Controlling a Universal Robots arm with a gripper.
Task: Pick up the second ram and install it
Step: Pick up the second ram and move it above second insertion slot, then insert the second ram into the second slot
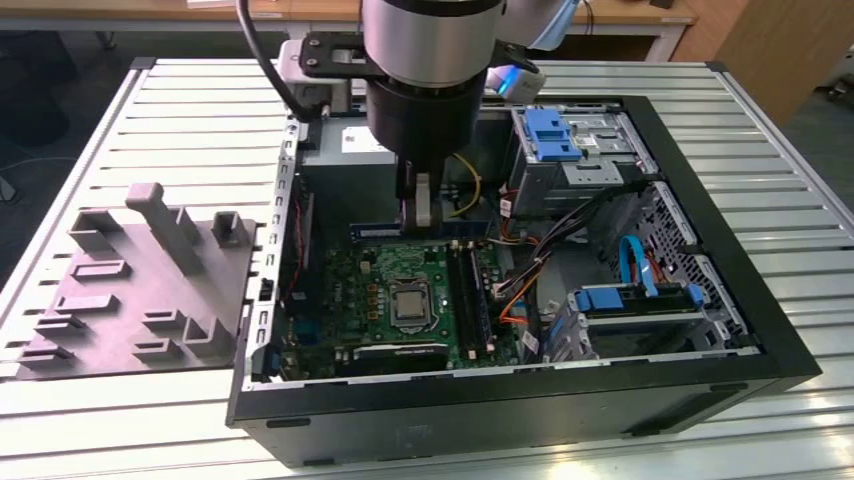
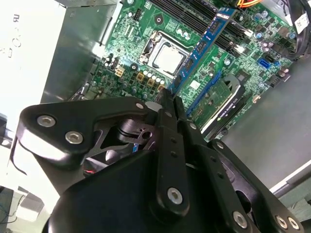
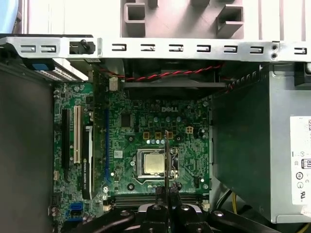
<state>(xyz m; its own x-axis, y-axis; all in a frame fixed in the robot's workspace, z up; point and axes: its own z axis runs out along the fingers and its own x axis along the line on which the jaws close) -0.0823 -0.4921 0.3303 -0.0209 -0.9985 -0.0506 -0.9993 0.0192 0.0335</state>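
Gripper [image 1: 420, 222] is pinching the second ram [image 1: 374, 229] approx mid-length, jaws narrow on its faces, and is holding it edge-down above the motherboard [image 1: 380, 290] inside the PC case [image 1: 534, 400]. Pick-up is looking done; install isn't. The stick is hanging clear of the memory slots [image 1: 463, 285], seemingly lying crosswise to them, w/ no seating showing yet.
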